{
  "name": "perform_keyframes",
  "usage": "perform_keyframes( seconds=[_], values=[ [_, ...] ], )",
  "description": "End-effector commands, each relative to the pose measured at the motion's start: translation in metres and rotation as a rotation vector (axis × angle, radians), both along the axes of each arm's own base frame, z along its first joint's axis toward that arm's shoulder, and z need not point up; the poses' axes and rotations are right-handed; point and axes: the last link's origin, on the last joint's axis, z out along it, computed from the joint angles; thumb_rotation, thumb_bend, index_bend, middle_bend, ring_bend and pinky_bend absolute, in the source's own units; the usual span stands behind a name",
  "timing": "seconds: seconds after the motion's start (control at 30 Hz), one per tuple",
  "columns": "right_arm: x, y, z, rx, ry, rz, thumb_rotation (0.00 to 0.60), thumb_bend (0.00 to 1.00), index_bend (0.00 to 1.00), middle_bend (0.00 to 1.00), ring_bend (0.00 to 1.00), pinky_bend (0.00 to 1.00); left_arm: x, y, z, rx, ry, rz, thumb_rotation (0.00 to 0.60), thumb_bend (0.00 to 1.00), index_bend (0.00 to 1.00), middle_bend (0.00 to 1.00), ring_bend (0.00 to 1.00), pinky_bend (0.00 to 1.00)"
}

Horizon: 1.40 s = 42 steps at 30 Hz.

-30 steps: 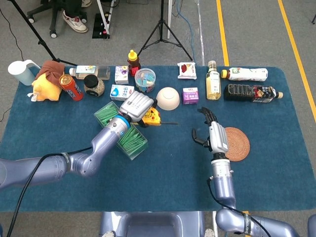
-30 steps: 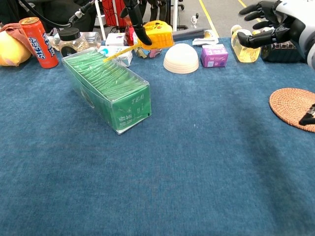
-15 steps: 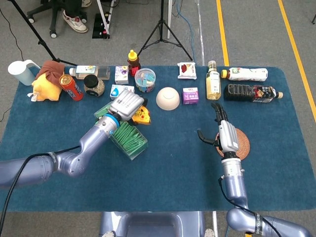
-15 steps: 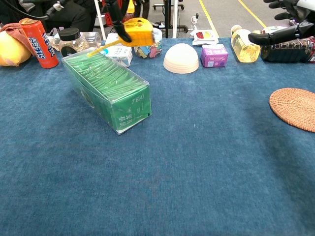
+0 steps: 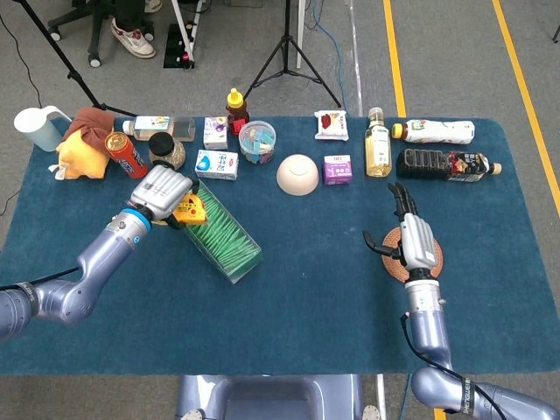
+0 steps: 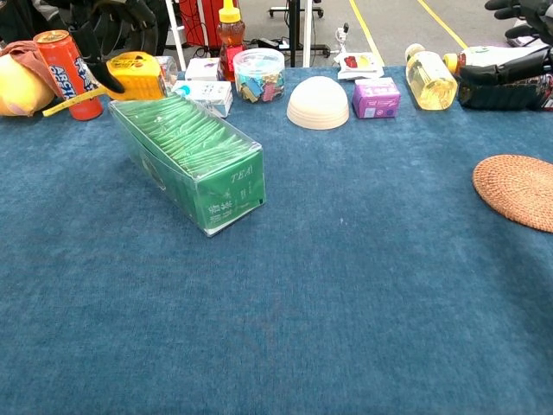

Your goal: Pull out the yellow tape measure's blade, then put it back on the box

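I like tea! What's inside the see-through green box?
The green box is packed with a row of green tea packets, showing through its clear walls. What is inside each packet cannot be seen.

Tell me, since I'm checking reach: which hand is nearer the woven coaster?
Right. The right hand hangs directly over the woven coaster; the left hand is far across the table, holding the tape measure.

The left hand (image 5: 162,188) carried the tape measure (image 5: 189,210) leftward over the box (image 5: 223,241).
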Motion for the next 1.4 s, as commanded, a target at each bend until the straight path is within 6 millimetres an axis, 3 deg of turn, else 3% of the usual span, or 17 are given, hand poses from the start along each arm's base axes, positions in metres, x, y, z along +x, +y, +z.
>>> perform_keyframes(
  seconds=[0.03, 0.27, 0.4, 0.6, 0.73, 0.9, 1.07, 1.23, 1.4],
  values=[
    [-0.004, 0.002, 0.000, 0.008, 0.001, -0.008, 0.499, 0.33, 0.00, 0.02, 0.05, 0.23, -0.011, 0.003, -0.009, -0.004, -0.004, 0.022, 0.600, 0.36, 0.64, 0.49, 0.46, 0.58],
    [-0.009, 0.005, 0.005, -0.007, 0.004, -0.025, 0.498, 0.33, 0.00, 0.02, 0.05, 0.23, -0.008, 0.011, -0.022, -0.009, -0.021, 0.013, 0.600, 0.33, 0.64, 0.49, 0.45, 0.54],
    [-0.012, 0.007, 0.008, -0.010, 0.000, -0.032, 0.497, 0.33, 0.00, 0.02, 0.05, 0.23, -0.002, 0.012, -0.029, -0.025, -0.029, 0.004, 0.600, 0.25, 0.63, 0.48, 0.36, 0.48],
    [-0.015, 0.007, 0.010, -0.020, -0.005, -0.039, 0.498, 0.33, 0.00, 0.03, 0.05, 0.23, 0.003, 0.009, -0.031, -0.074, 0.001, 0.023, 0.600, 0.18, 0.42, 0.26, 0.10, 0.31],
    [-0.016, 0.008, 0.011, -0.022, -0.009, -0.041, 0.502, 0.33, 0.00, 0.03, 0.05, 0.23, 0.004, 0.008, -0.030, -0.089, 0.011, 0.044, 0.600, 0.17, 0.33, 0.15, 0.01, 0.24],
    [-0.017, 0.008, 0.013, -0.026, -0.012, -0.038, 0.502, 0.33, 0.00, 0.03, 0.06, 0.23, 0.008, 0.008, -0.031, -0.074, 0.007, 0.038, 0.600, 0.17, 0.25, 0.07, 0.00, 0.20],
    [-0.020, 0.008, 0.017, -0.036, -0.010, -0.040, 0.500, 0.33, 0.00, 0.03, 0.06, 0.23, 0.010, 0.006, -0.028, -0.050, -0.016, 0.022, 0.600, 0.16, 0.10, 0.00, 0.00, 0.15],
    [-0.022, 0.008, 0.021, -0.049, 0.011, -0.033, 0.500, 0.33, 0.00, 0.03, 0.06, 0.23, 0.011, 0.005, -0.021, -0.016, -0.047, 0.008, 0.600, 0.16, 0.06, 0.00, 0.00, 0.14],
    [-0.026, 0.007, 0.027, -0.061, 0.087, -0.015, 0.500, 0.33, 0.00, 0.05, 0.07, 0.23, -0.002, -0.003, 0.005, 0.110, -0.160, 0.006, 0.600, 0.16, 0.06, 0.00, 0.00, 0.14]
  ],
)
